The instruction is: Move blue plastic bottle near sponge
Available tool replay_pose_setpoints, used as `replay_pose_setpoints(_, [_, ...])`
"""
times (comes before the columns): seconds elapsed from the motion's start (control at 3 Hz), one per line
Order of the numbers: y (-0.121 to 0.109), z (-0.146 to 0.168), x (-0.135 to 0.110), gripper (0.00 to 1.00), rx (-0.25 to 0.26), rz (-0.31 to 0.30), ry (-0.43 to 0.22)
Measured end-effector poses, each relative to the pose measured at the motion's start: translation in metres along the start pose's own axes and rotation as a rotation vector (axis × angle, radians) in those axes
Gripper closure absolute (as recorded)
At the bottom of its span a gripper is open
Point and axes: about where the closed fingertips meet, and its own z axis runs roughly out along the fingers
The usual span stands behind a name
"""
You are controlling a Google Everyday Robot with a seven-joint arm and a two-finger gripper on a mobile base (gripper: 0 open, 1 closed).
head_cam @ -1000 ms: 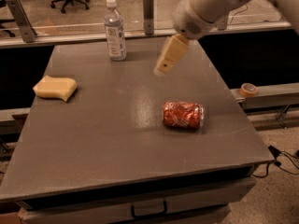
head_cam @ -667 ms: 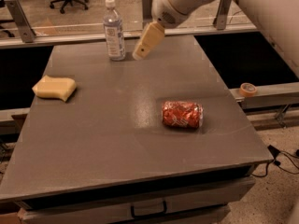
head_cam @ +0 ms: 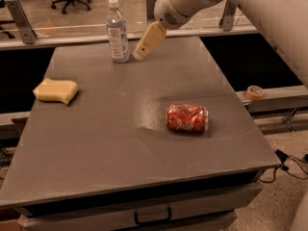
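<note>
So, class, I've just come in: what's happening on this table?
A robot arm is reaching for the water bottle, which stands upright at the far edge of the table. Its hand hangs close beside the bottle, not holding it. The sponge lies apart near the view's left edge, and a crushed red can lies right of centre. The bottle is not yet near the sponge.

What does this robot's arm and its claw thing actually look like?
The arm is thick, smooth and white, built of rounded tube-like sections, with a small patch of dark dots near its wrist. The gripper, just beside the blue plastic bottle, is a slim, pale tan piece. No cables show on it.
</note>
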Motion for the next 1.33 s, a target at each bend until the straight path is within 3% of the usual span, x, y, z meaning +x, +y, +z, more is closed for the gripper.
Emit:
replay_pose_setpoints(1.0, [-0.073, 0.104, -0.018, 0.0, 0.15, 0.148, -0.194])
replay_pose_setpoints(1.33, [-0.078, 0.134, -0.035, 0.0, 0.131, 0.203, -0.262])
